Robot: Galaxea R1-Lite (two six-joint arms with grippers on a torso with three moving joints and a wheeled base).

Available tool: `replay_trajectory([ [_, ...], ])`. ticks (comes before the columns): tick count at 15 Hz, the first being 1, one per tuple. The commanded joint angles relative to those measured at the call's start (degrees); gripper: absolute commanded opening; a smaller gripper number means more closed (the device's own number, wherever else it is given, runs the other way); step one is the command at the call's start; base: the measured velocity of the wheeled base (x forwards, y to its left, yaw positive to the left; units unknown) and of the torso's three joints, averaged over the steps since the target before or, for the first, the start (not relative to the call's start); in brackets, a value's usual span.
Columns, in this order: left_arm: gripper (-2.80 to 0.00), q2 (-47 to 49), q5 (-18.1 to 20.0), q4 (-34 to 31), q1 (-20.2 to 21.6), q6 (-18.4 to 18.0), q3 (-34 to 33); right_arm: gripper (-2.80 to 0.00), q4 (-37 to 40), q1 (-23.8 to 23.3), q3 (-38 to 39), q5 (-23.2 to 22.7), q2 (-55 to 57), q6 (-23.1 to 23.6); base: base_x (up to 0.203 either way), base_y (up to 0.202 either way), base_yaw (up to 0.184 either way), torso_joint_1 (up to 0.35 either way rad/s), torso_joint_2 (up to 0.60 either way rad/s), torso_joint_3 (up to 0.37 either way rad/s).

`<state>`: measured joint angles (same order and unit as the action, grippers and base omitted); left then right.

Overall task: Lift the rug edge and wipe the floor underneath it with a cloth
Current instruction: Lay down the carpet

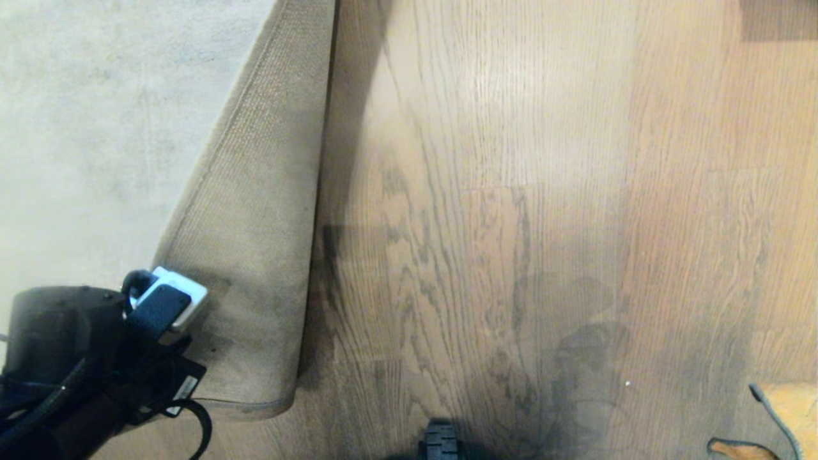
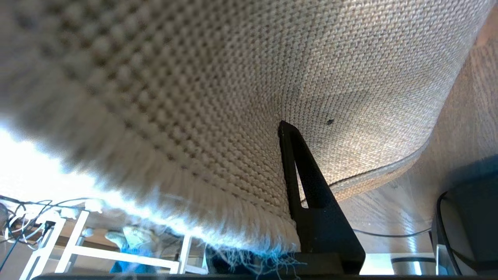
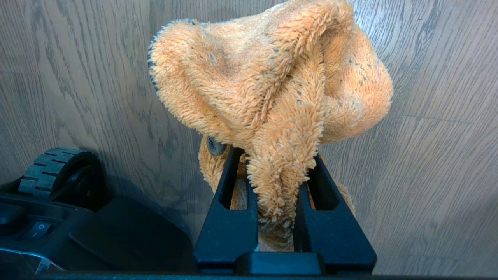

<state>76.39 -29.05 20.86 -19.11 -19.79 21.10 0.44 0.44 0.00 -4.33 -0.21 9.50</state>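
So my left end effector (image 2: 286, 128) is clamped on the rug edge (image 1: 255, 268), which is folded back with the tan woven backing up and brown wood floor (image 1: 511, 191) exposed beside it. Right end effector (image 3: 278, 171) is pinched on the orange cloth (image 3: 272, 77), hanging just above the floor at lower right.

Wood-grain floor (image 1: 511, 191) under grey rug (image 1: 83, 128)

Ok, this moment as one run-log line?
left claw: shut on rug edge, folded back | right claw: shut on cloth above floor | wiping: not yet begun
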Motion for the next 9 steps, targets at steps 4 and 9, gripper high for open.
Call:
replay_trajectory([
  [4,-2.80,-1.9,-0.3,0.3,-2.6,-0.1,-0.1,-2.80,0.0,0.0,0.0,-0.1,0.2,0.1,0.000,0.000,0.000,0.000,0.00,0.000],
  [9,-2.80,-1.7,-0.2,0.3,-3.4,0.1,0.2,-2.80,0.0,0.0,0.0,-0.1,0.2,0.1,0.000,0.000,0.000,0.000,0.00,0.000],
])
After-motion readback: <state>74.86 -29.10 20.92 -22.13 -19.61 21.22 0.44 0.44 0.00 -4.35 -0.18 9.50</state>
